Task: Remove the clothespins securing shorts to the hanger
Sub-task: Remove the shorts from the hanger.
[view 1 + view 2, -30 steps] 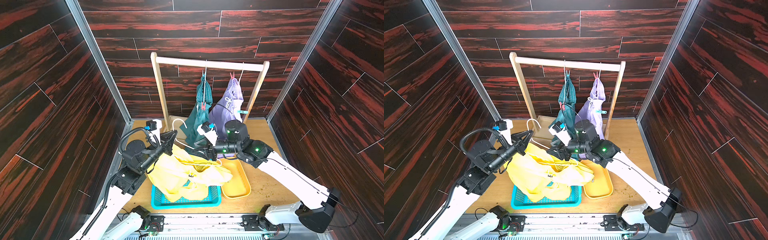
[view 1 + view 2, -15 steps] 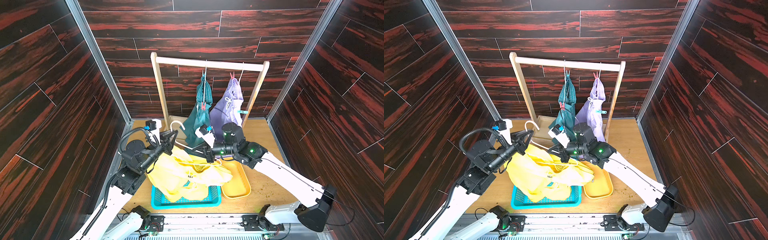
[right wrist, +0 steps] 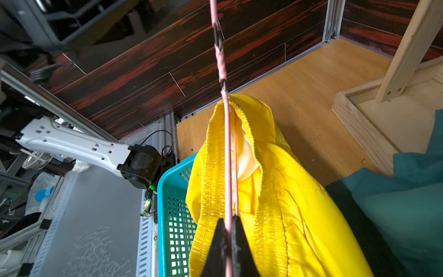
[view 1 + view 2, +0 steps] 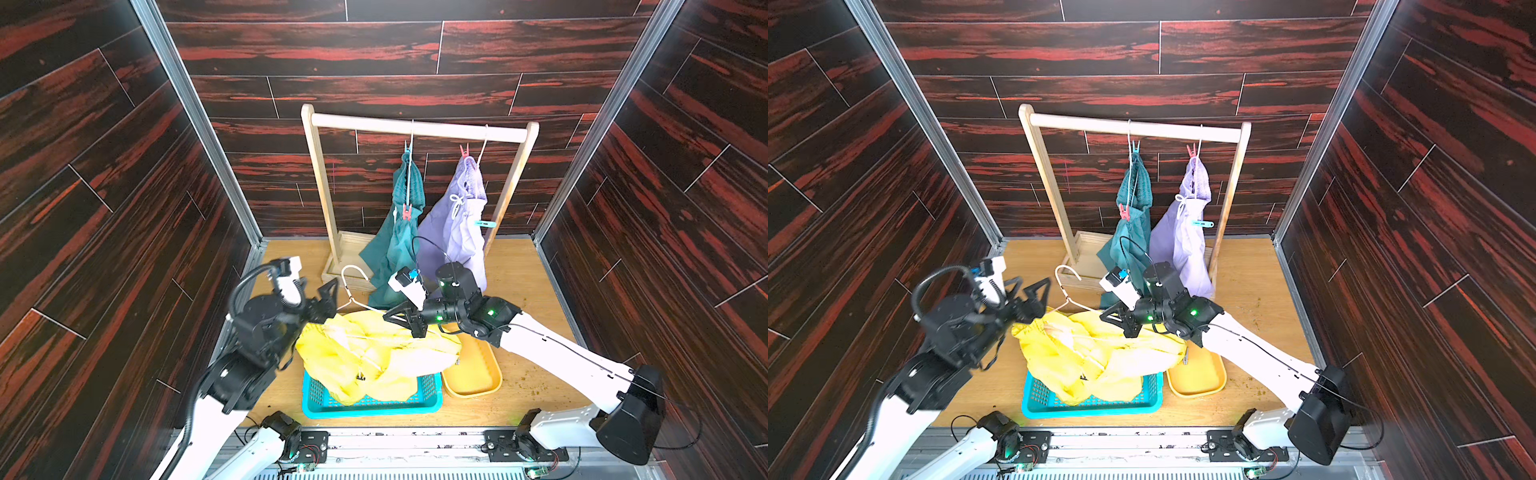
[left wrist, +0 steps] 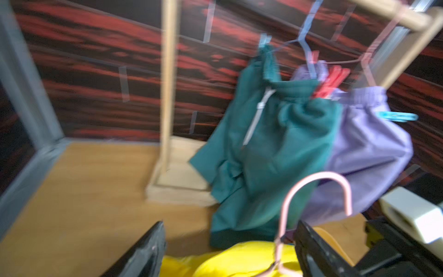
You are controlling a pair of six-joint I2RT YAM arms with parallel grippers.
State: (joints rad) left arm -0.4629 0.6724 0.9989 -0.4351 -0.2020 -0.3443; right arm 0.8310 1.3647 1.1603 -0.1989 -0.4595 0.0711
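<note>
The right gripper [image 3: 229, 221] is clamped on the thin pink wire hanger [image 3: 226, 144]. The hanger carries the bright yellow fabric shorts [image 4: 374, 357], which sag into the turquoise plastic basket [image 4: 374, 409] at the bench's front edge. The left gripper [image 4: 1027, 293] gapes wide near the hanger's hook, holding nothing. Red-pink and light blue plastic clothespins [image 4: 407, 212] pin the dark teal shorts [image 4: 399, 249] and the pale lavender shorts [image 4: 453, 237] on the wooden rack [image 4: 415, 126] at the back edge.

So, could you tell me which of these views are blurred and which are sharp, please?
Left wrist view: motion-blurred throughout, the teal shorts and rack smeared. Right wrist view: sharp, the hanger and yellow shorts crisp. Both top views: well lit and sharp except for the motion-blurred left arm.
</note>
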